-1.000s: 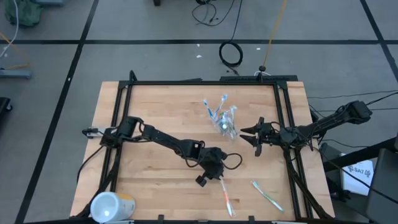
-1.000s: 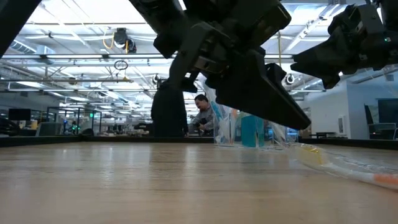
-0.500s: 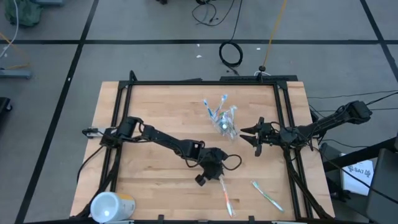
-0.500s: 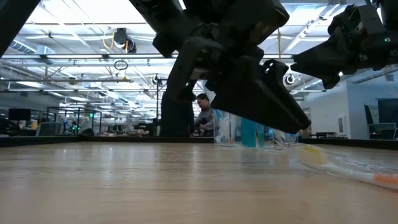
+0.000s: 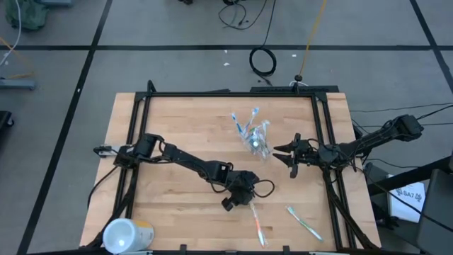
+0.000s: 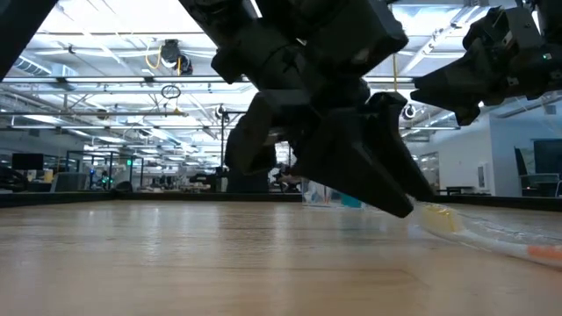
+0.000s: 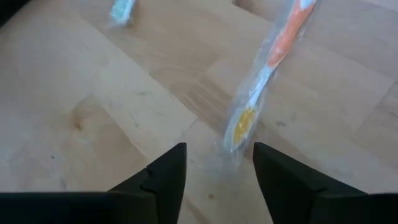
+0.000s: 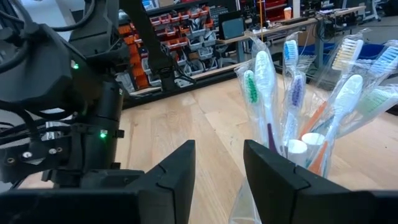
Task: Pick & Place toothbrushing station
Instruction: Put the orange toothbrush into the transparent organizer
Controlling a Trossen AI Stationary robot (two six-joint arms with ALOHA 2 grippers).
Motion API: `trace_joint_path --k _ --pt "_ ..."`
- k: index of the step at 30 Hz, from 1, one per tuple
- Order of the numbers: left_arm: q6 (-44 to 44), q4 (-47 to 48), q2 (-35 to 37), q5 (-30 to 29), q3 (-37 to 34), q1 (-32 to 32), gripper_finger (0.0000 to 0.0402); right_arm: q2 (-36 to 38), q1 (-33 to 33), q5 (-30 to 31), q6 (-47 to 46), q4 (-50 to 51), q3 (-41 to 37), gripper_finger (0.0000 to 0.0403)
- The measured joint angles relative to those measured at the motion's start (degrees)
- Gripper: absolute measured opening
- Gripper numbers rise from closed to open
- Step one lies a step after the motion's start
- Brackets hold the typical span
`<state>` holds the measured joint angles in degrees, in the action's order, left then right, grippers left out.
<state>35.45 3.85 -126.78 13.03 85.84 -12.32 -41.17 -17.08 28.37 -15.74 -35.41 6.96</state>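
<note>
While the left gripper (image 5: 240,199) hangs low with fingers parted over the head end of the wrapped orange toothbrush (image 7: 268,68), apparently not gripping it, the green toothbrush (image 5: 304,222) lies nearby. Right gripper (image 5: 289,160), fingers spread, faces the clear cup (image 8: 292,155) of brushes. White-yellow cylinder (image 5: 126,234) at table corner.

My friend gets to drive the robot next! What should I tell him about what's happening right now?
Left gripper: open, low over the table, fingers on either side of the wrapped orange toothbrush, not gripping it yet.
Right gripper: open, waiting beside the clear cup.
Done: several wrapped toothbrushes stand in the cup.
Left: the orange toothbrush and a green toothbrush lie near the table's front edge. Likely next step: close on the orange one and carry it to the cup.
</note>
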Motion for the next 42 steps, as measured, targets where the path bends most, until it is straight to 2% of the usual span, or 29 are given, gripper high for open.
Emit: trace_joint_path --k 15,18,24,29,37,42 --pt "4.6 0.7 -0.7 0.4 0.0 0.4 0.0045 0.0 0.0 -0.1 0.1 0.6 0.0 0.0128" --pt "4.7 0.6 -0.7 -1.6 0.0 0.4 0.0012 0.0 0.0 -0.1 0.1 0.6 0.0 0.0128" --pt "5.8 2.6 0.4 -10.0 0.0 -0.2 0.0008 0.0 0.0 -0.1 0.0 0.5 0.0 0.0128" --pt "7.5 8.3 5.4 -18.7 0.0 -1.8 0.0007 0.0 0.0 -0.1 0.0 0.3 0.0 0.0128" --pt "3.0 20.1 20.7 -28.7 0.1 -2.4 0.0003 0.0 0.0 -0.1 0.0 -0.2 0.0 0.0128" --pt "5.9 23.4 29.1 -40.1 0.1 -2.3 0.0002 0.0 0.0 -0.1 0.0 -0.8 0.0 0.0128"
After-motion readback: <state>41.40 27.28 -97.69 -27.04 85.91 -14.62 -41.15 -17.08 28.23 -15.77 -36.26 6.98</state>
